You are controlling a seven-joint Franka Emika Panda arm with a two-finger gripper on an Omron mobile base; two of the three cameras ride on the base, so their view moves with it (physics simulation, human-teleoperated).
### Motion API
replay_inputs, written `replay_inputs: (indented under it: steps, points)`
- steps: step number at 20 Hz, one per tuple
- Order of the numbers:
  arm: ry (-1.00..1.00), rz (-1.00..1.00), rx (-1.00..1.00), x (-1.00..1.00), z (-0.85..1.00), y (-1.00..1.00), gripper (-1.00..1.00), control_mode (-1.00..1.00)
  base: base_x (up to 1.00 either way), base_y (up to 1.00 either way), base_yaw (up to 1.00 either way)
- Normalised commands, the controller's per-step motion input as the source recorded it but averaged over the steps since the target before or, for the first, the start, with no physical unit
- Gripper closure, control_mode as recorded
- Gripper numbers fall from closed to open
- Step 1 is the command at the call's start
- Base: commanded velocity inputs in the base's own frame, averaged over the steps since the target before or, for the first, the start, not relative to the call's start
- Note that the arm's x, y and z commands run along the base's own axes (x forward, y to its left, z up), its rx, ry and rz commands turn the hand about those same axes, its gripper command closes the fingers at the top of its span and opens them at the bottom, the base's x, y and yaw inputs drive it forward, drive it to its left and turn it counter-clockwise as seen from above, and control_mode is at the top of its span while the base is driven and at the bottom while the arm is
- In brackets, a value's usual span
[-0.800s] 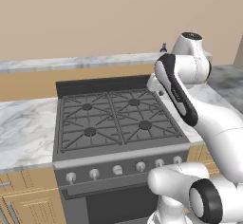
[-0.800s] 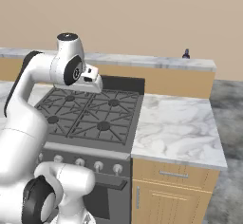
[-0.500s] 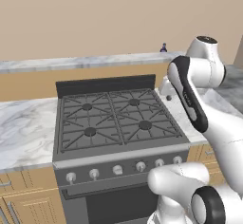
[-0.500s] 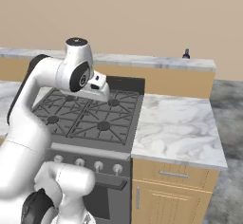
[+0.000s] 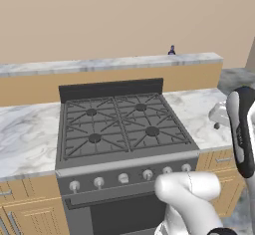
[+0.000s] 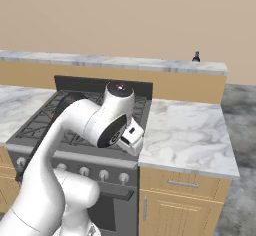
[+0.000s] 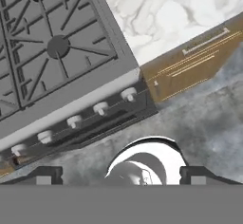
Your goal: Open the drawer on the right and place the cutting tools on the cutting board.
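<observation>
A white marble counter (image 6: 185, 130) runs beside one grey four-burner stove (image 5: 124, 124), above one shut tan wooden drawer (image 6: 182, 184); the gripper's (image 7: 118, 173) opening can't be told.

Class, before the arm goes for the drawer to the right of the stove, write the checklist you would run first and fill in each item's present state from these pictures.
1. Drawer located, right of the stove: ok.
2. Drawer shut, bar handle free: ok.
3. Marble counter above it bare of obstacles: ok.
4. Gripper open: ok, fingertips stand wide apart.
5. Gripper lined up with the handle: not ok.
6. Cutting board located: cannot tell.
</observation>
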Motion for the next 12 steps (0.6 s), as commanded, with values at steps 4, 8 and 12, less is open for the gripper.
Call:
replay_inputs:
  steps: [4, 8, 12]
  points:
    - [0.04, -0.40, 0.16, -0.68, -0.54, -1.00, -1.00, -1.00, 0.00, 0.00, 0.00]
    - [0.02, -0.46, 0.13, -0.46, -0.66, -1.00, -1.00, -1.00, 0.00, 0.00, 0.00]
    - [0.00, -0.50, 0.23, -0.07, -0.77, -0.95, -1.00, -1.00, 0.00, 0.00, 0.00]
